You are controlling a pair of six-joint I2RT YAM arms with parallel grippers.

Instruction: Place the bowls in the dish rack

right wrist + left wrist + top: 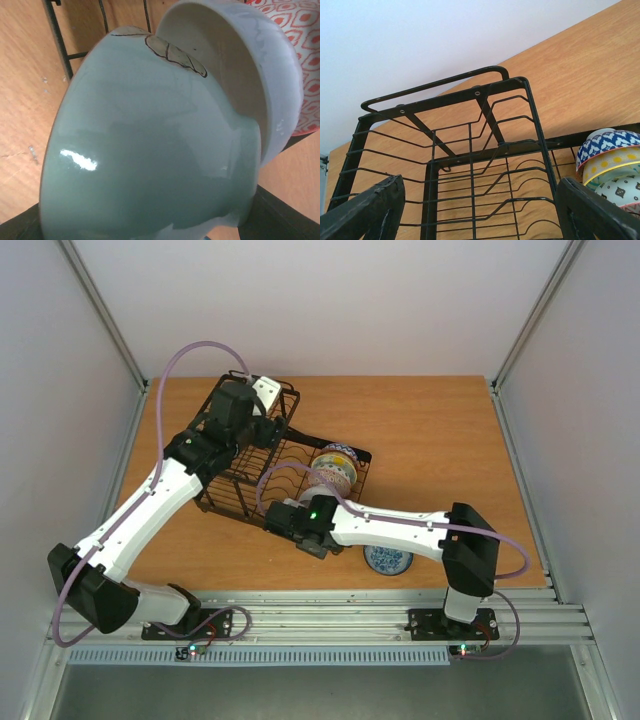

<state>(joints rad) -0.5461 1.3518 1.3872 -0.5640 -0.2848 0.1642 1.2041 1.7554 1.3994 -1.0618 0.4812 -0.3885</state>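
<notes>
The right fingers clamp the pale green bowl on edge, likely to slot it against the white bowl in the dish rack; the left fingers hang spread, empty.

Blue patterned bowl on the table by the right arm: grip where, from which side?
Grip the rim of the blue patterned bowl from above, one finger inside, one outside. It seems to sit mouth-up on the table, so the wall is the only pinchable part. Take the near edge; the right arm overhangs the far side.
</notes>
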